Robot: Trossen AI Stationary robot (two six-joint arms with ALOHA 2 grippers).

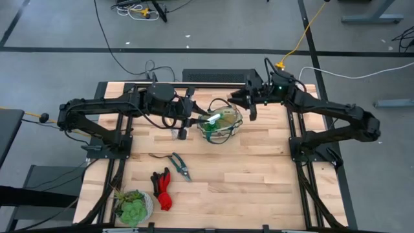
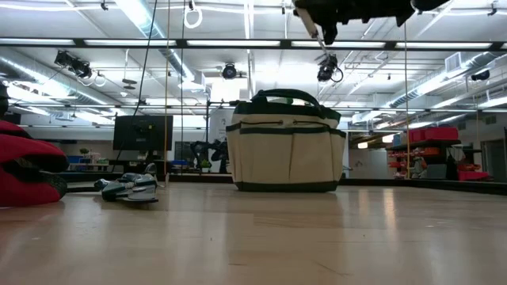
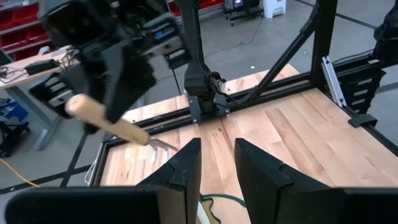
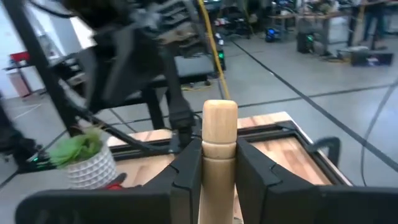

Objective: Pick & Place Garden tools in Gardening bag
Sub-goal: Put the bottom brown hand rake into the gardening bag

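The tan gardening bag (image 1: 220, 123) with dark green trim stands on its base at the table's far middle and also shows in the low view (image 2: 285, 146). A green round piece with a white handle (image 1: 213, 118) lies inside it. My right gripper (image 4: 219, 168) is just beyond the bag's far right side, above the table, shut on a wooden-handled hand fork (image 3: 118, 124). My left gripper (image 3: 217, 168) is mostly shut and empty over the bag's left rim. The green-handled shears (image 1: 180, 165) and red-and-black gloves (image 1: 163, 188) lie flat on the table nearer the front. My right gripper pinches the fork's wooden handle (image 4: 219, 149) between its two fingers, a little below the handle's rounded free end (image 4: 219, 115), which sticks out past the fingertips. The fork is lifted clear of the table and tilted, its metal tines (image 3: 161, 148) lower than the handle.
A leafy green plant in a pale pot (image 1: 134, 206) stands at the near left corner. Black frame rails (image 1: 194, 84) run along the table's far edge and both sides. Bare wood lies right of the bag and across the near right.
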